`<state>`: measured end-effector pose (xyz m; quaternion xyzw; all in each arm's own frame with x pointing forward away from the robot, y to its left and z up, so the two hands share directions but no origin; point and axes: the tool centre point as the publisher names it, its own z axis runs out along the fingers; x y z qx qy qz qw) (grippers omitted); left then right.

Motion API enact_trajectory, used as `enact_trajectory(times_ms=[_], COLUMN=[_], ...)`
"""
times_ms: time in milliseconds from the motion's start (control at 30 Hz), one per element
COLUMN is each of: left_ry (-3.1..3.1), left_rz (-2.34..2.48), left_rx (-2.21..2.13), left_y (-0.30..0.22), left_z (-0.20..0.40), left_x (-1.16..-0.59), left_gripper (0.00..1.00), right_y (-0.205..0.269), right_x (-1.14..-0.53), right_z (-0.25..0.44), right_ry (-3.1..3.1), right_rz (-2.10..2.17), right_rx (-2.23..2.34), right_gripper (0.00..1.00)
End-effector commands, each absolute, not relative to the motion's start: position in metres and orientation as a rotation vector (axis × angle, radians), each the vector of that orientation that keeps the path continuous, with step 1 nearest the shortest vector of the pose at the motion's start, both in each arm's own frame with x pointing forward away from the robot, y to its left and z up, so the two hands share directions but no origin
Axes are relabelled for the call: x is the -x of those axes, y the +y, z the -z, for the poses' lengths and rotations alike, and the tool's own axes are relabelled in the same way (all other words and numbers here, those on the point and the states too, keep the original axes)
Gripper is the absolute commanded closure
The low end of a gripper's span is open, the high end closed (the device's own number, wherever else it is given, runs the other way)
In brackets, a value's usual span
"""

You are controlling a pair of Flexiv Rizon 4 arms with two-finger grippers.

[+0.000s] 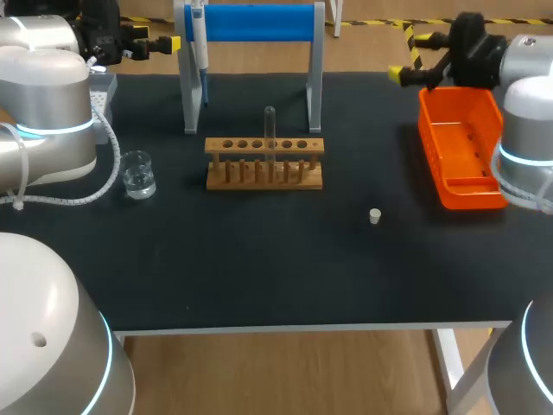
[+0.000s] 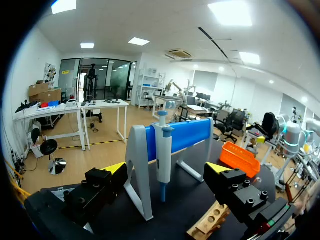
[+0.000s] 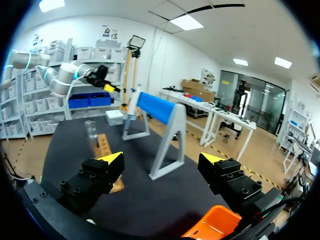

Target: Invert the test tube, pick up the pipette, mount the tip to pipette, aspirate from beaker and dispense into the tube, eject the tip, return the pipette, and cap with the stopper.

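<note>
Table (image 1: pixel 259 259), test tube (image 1: pixel 270 130) upright in rack (image 1: pixel 264 166)

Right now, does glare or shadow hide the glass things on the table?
Head view: no; even light, faint shadows, the test tube and beaker show against the dark table, the beaker glinting. Right wrist view: the test tube is pale. Left wrist view: neither shows.

The desk (image 1: pixel 259 277) has a matt black, cloth-like cover. At centre, the rack (image 1: pixel 264 177) is pale, matt wood. The test tube (image 1: pixel 270 125) in it is clear and glossy, like the beaker (image 1: pixel 138 175) at left. The bin (image 1: pixel 467 194) at upper right is shiny orange plastic. The stopper (image 1: pixel 375 216) looks dull off-white. The stand (image 1: pixel 251 22) at upper centre has smooth grey legs.
</note>
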<state>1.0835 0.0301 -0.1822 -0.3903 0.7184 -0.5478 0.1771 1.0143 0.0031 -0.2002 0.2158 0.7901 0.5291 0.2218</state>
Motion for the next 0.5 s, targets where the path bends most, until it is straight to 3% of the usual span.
enact_trajectory(times_ms=[33,500], left_ry=[2.033,2.033], left_rz=[1.55,1.55], left_rx=[1.105,1.105], left_y=[0.03,0.03], left_z=[0.182,0.182], left_x=[-1.083,-1.083], left_gripper=[0.0,0.0], right_y=[0.007,0.054], right_x=[-0.979,-0.92], right_z=[0.201,0.22], right_ry=[2.264,2.333], right_rz=[-1.484,-1.613], right_rx=[-0.527,-0.244], right_gripper=[0.0,0.0])
